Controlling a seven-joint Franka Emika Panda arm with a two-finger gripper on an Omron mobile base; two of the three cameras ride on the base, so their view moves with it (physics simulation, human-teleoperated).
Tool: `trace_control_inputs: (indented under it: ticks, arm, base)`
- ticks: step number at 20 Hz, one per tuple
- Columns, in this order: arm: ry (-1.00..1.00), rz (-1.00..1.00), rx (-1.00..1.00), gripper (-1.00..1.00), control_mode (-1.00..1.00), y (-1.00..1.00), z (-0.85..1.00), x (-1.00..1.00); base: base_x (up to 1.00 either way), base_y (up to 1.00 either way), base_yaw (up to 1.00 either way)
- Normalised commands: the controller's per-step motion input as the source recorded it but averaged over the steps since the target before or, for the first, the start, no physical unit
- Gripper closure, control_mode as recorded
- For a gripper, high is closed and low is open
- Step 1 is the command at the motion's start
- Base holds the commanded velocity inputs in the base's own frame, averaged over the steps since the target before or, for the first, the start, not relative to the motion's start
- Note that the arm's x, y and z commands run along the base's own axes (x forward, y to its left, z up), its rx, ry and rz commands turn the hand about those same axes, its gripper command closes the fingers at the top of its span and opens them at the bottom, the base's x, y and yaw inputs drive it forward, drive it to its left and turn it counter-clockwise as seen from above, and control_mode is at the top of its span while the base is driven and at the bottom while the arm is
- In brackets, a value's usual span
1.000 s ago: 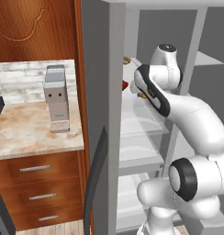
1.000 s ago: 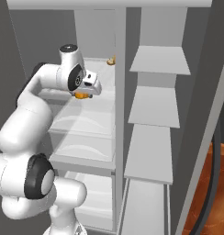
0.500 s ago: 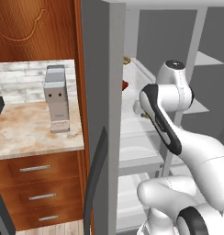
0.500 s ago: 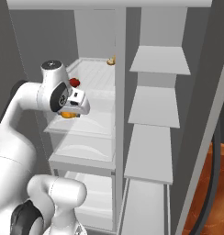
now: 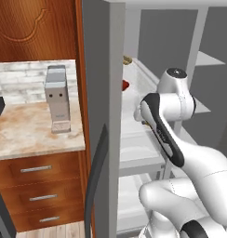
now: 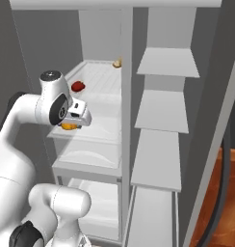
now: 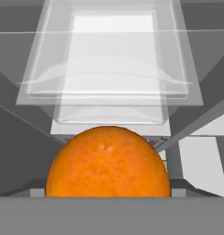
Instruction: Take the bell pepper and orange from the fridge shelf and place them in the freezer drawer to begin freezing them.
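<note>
My gripper (image 6: 74, 120) is shut on the orange (image 6: 68, 126), a bright ball held in front of the fridge just below the fridge shelf's (image 6: 104, 94) front edge. In the hand view the orange (image 7: 108, 160) bulges up from the bottom and shows the fingertips on either side. The red bell pepper (image 6: 78, 86) lies on the left side of that shelf, behind and above the hand; the left base view has the bell pepper (image 5: 125, 85) past the fridge wall. Low in the fridge sits the pale freezer drawer (image 6: 101, 205). The hand (image 5: 142, 117) hangs beside the shelf edge.
A small yellowish-tan item (image 6: 117, 63) rests at the back of the shelf. A clear crisper bin (image 7: 114, 69) lies ahead of the hand. Door shelves (image 6: 163, 111) line the right. A grey appliance (image 5: 57, 98) stands on the counter left of the fridge wall (image 5: 103, 116).
The arm has drawn back out of the shelf and come down with the orange in its grip. The bell pepper has stayed on the shelf.
</note>
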Motion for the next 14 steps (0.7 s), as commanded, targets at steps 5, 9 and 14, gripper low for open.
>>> trace_control_inputs:
  ticks: [5,9,14]
  arm:
    - [0.00,0.00,0.00,1.00,1.00,0.00,0.00,0.00]
    - [0.00,0.00,0.00,1.00,1.00,0.00,0.00,0.00]
    - [0.00,0.00,0.00,1.00,1.00,0.00,0.00,0.00]
  base:
    - [-0.67,0.00,-0.08]
    - [-0.76,0.00,-0.24]
    - [-0.70,0.00,-0.28]
